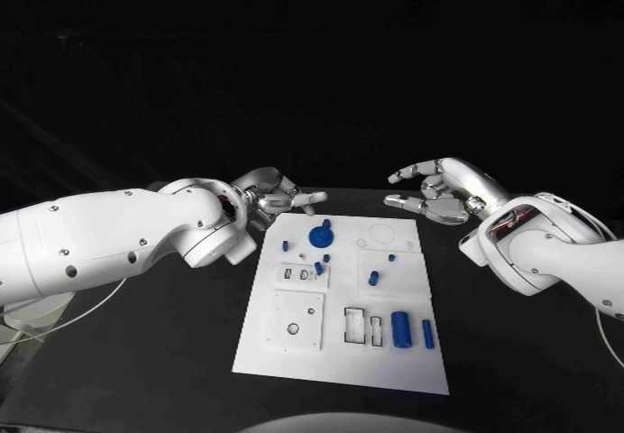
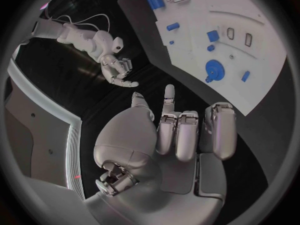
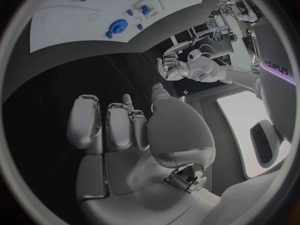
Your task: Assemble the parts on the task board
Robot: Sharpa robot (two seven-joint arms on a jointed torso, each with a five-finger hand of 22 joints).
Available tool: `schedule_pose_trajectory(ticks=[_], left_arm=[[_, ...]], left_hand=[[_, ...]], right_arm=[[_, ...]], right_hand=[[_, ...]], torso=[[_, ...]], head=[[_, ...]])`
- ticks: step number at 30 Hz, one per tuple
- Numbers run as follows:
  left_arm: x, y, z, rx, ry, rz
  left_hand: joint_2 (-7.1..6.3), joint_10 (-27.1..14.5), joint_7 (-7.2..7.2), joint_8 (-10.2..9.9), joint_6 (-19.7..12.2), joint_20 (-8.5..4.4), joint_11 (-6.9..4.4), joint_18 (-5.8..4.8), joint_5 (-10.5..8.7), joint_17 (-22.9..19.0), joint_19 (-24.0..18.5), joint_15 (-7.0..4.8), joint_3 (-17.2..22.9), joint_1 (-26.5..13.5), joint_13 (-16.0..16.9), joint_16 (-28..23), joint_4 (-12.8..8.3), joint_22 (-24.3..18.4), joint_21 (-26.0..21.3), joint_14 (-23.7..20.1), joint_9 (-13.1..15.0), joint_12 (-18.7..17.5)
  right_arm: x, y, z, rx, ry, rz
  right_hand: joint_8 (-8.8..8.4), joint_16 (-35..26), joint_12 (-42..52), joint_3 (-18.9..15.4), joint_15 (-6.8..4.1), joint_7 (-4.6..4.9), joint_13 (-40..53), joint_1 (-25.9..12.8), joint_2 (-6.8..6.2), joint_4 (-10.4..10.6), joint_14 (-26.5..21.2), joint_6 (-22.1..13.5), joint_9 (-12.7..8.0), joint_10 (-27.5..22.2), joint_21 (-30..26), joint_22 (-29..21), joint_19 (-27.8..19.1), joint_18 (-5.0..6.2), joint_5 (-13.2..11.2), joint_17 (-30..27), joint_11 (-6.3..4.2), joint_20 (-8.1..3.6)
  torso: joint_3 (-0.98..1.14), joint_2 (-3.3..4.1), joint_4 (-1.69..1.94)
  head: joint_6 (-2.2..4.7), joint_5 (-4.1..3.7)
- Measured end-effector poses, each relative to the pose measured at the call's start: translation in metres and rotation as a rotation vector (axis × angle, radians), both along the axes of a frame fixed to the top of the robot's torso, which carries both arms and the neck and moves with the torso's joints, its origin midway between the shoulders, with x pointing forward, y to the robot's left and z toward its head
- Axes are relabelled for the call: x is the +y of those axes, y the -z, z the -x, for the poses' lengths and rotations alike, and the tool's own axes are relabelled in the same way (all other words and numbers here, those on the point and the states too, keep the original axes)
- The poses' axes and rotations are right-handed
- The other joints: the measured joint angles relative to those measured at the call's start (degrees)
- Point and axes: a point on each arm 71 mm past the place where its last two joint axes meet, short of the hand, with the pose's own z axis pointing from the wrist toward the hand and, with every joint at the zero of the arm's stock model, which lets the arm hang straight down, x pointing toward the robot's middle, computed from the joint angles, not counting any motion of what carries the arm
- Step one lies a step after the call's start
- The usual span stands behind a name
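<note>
Head view has the white task board point(image 1: 341, 361) lying lengthwise in the middle of the black table point(image 1: 143, 361), with wide bare table along both its long edges and at the near edge. Both hands hang past the board's far corners, off the plate: the left hand point(image 1: 276, 197) beyond the far left corner, the right hand point(image 1: 440, 191) beyond the far right corner, each with fingers apart and nothing in them.

On the flat matt board, a blue round disc point(image 1: 321, 237) sits near the far edge, small blue pegs point(image 1: 373, 279) stand about the middle, and two blue cylinders point(image 1: 402, 329) lie beside rectangular outlined slots point(image 1: 353, 325) toward the near right corner. A raised square plate with a hole point(image 1: 295, 322) lies at the near left.

Left wrist view shows the silver, smooth-shelled left hand point(image 2: 181, 135) with fingers loosely bent, palm free, and the toothed rim of the disc point(image 2: 214, 68). Right wrist view shows the right hand point(image 3: 134, 135) likewise free over dark table, short of the board edge point(image 3: 94, 40).
</note>
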Motion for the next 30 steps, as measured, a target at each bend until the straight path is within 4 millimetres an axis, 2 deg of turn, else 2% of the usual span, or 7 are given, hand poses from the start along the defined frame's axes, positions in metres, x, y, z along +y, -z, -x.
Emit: schedule_pose_trajectory(ticks=[3,8,9,14,20,26,30], left_arm=[[-0.01,0.007,-0.005,0.049,0.022,-0.116],[-0.026,0.019,-0.014,0.124,0.053,-0.311],[-0.028,0.021,-0.015,0.133,0.056,-0.339],[-0.036,0.027,-0.02,0.165,0.069,-0.452],[-0.044,0.037,-0.023,0.2,0.087,-0.533],[-0.051,0.054,-0.022,0.239,0.109,-0.583],[-0.052,0.066,-0.021,0.267,0.116,-0.609]], left_hand=[[0.5,0.0,-0.37,2.2,0.4,-0.49,-0.56,0.0,-1.16,0.0,1.2,-0.43,-1.1,-1.8,0.0,0.0,0.0,0.2,1.1,0.0,2.3,0.0],[1.15,-0.2,-1.32,7.0,-0.2,-1.04,-1.42,0.0,-1.16,0.0,1.5,-1.26,-1.3,-2.5,0.0,0.0,-0.1,0.2,1.6,0.0,7.9,0.0],[1.18,-0.1,-1.56,8.2,-0.4,-1.22,-1.71,-0.67,-0.96,0.0,1.3,-1.55,-1.3,-2.5,0.0,0.0,-0.1,0.2,1.6,0.1,9.4,0.0],[1.6,0.0,-2.53,12.9,-2.7,-2.02,-2.42,-0.89,2.99,0.0,1.5,-2.29,-0.2,-0.9,0.0,0.0,-0.2,0.2,1.6,0.0,16.4,0.0],[1.7,-0.2,-2.69,14.0,-4.7,-2.22,-2.63,-0.89,5.77,0.0,1.3,-2.56,1.0,0.5,0.1,0.0,-0.6,0.2,1.6,0.1,20.5,0.0],[1.6,-0.2,-2.83,14.2,-5.0,-2.42,-2.62,-0.89,5.78,0.0,1.5,-2.56,2.5,2.2,0.1,0.0,-1.2,0.2,1.6,0.1,22.4,0.0],[1.63,-0.1,-2.83,14.2,-5.0,-2.42,-2.73,-0.88,6.62,0.0,1.5,-2.76,3.7,3.3,0.1,0.0,-2.0,0.2,1.3,-0.1,23.6,0.3]], right_arm=[[-0.004,0.004,0.001,0.011,0.008,0.0],[-0.009,0.013,0.004,0.035,0.018,0.003],[-0.009,0.014,0.004,0.039,0.018,0.004],[-0.01,0.022,0.007,0.061,0.018,0.011],[-0.01,0.029,0.007,0.082,0.018,0.019],[-0.009,0.036,0.007,0.104,0.015,0.026],[-0.009,0.039,0.008,0.117,0.013,0.029]], right_hand=[[0.44,0.6,0.4,0.0,0.0,0.06,0.0,0.4,0.45,0.0,0.0,0.5,-0.2,0.0,0.4,0.0,0.2,0.0,1.4,0.4,0.0,0.21],[0.44,0.6,0.4,0.0,0.0,0.18,0.0,1.2,1.21,0.0,0.0,0.9,-0.5,0.0,0.4,0.0,0.2,0.0,3.6,0.4,0.0,0.21],[0.61,0.6,0.4,0.0,0.0,0.27,0.0,1.5,1.45,0.0,0.0,1.0,-0.5,0.0,0.4,0.0,0.2,0.0,4.0,0.4,0.0,0.21],[0.67,0.6,0.4,0.1,0.0,0.27,0.0,1.8,1.8,-0.1,0.0,1.0,-0.7,0.0,0.4,0.0,0.2,0.0,5.3,0.3,0.0,0.21],[0.67,0.8,0.4,0.0,0.0,0.11,0.0,2.3,2.33,-0.3,0.0,1.2,-0.9,-0.2,0.4,0.0,0.2,0.0,6.5,0.1,0.2,0.21],[0.67,0.8,0.4,0.0,0.0,0.31,0.0,2.6,2.64,-0.3,0.0,1.4,-1.1,-0.2,0.4,0.0,0.2,-0.01,7.7,0.0,0.2,0.21],[0.67,0.8,0.4,0.0,0.0,0.31,0.0,2.9,2.94,-0.3,0.0,1.4,-1.3,-0.2,0.4,0.0,0.2,0.0,9.1,-0.1,0.2,0.21]], torso=[[0.1,-0.45,-0.16],[0.21,-0.97,-0.37],[0.22,-1.08,-0.43],[0.31,-1.35,-0.57],[0.42,-1.52,-0.58],[0.48,-1.59,-0.62],[0.46,-1.63,-0.65]], head=[[-0.31,-0.33],[-0.76,-0.49],[-0.83,-0.52],[-1.34,-0.66],[-2.27,-0.62],[-2.96,-0.94],[-3.56,-1.45]])
